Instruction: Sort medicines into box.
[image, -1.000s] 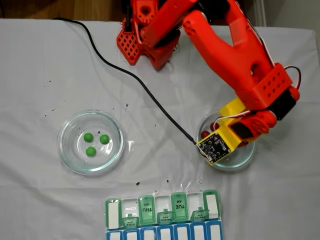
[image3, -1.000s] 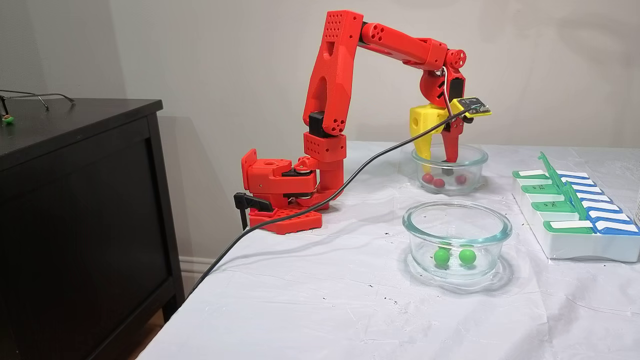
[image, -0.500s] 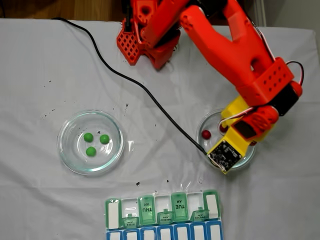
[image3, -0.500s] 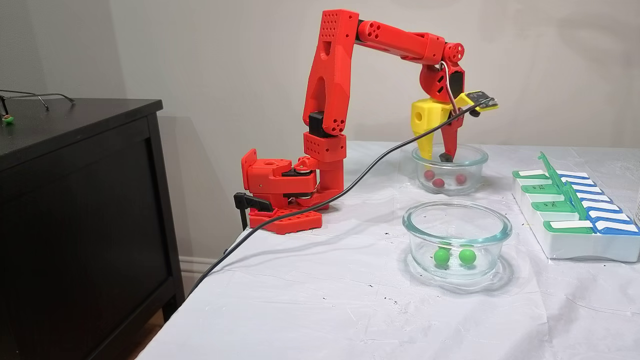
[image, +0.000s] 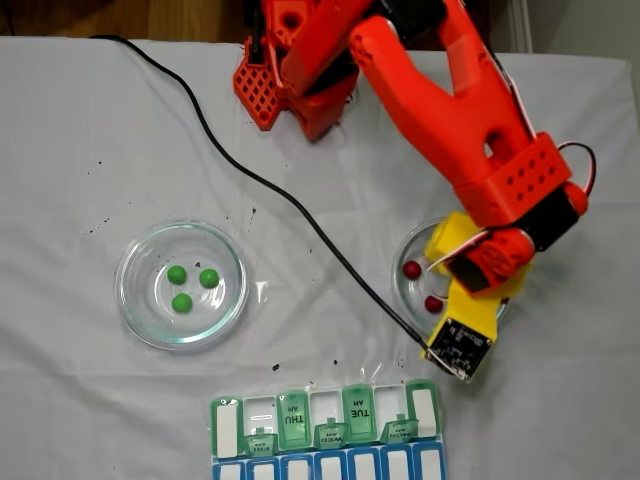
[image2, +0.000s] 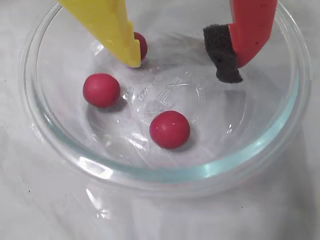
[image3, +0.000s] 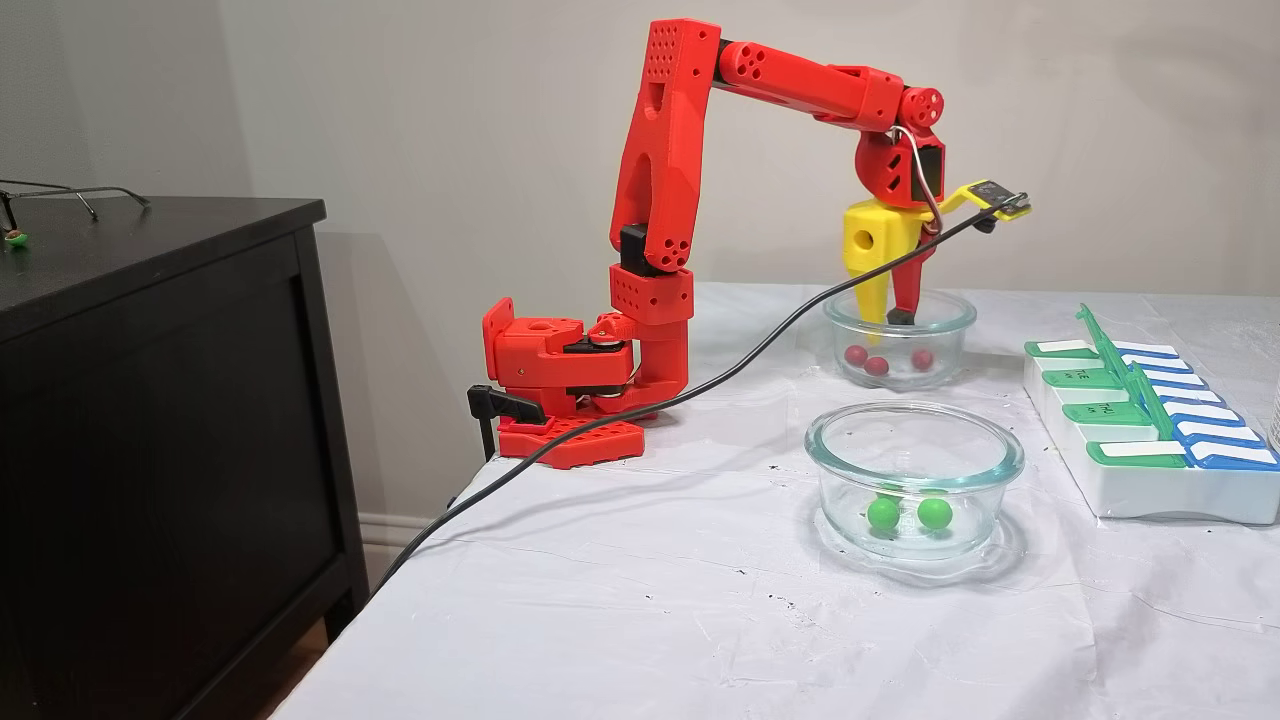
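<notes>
Gripper hung spread, empty, at top of frame over dish | three red pills looked light, smooth, roll-prone | best pinched across the middle.

Legible text stands on the pill organizer only, seen from above in a fixed view. Printing is upside down to that camera.
- Flat green lid: "THU", "AM" above it.
- Flat green lid: "TUE", "AM" above it.
- Raised lid between them: "WED".
- Other raised lids: print too small to read.
- Side fixed view: lid labels blurred, unreadable.
</notes>
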